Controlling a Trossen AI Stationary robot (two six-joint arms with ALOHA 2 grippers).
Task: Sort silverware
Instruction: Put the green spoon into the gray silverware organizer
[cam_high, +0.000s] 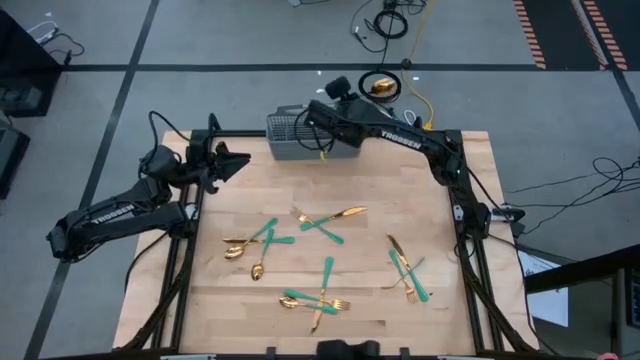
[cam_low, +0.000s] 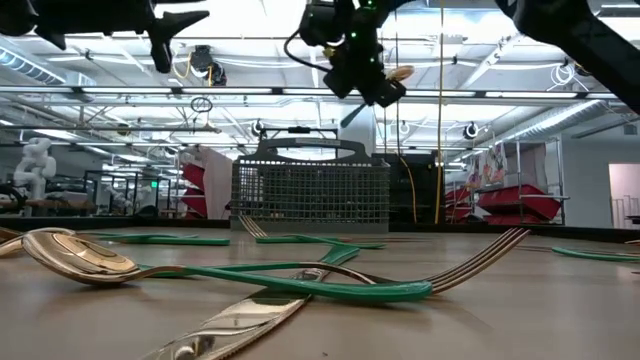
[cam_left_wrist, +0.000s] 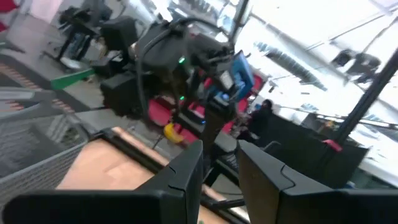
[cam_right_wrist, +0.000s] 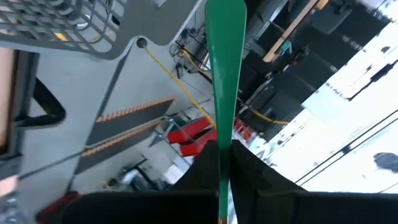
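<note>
Several gold-headed, teal-handled pieces of silverware lie flat on the wooden table in loose groups (cam_high: 255, 243), (cam_high: 325, 222), (cam_high: 405, 270), (cam_high: 318, 298). In the low view a spoon (cam_low: 75, 255) and a fork (cam_low: 480, 262) lie close by. My right gripper (cam_high: 318, 125) (cam_low: 365, 80) hovers over the grey mesh basket (cam_high: 290, 135) (cam_low: 310, 190) at the table's far edge, shut on one teal-handled piece (cam_right_wrist: 224, 74). My left gripper (cam_high: 232, 160) (cam_left_wrist: 219, 168) waits raised at the table's far left corner, open and touching nothing. My right gripper pinches the piece of silverware by its teal handle (cam_right_wrist: 221, 140) between the two fingers. The handle's free end (cam_right_wrist: 225, 15) sticks out well past the fingertips. The piece is lifted clear, above the basket. Its gold head shows beyond the gripper.
The basket stands against the table's far edge, left of centre. A black frame rail runs around the tabletop (cam_high: 460, 215). Bare wood lies between the basket and the nearest silverware (cam_high: 300, 185). Cables and a yellow cord lie on the floor beyond the table (cam_high: 382, 87).
</note>
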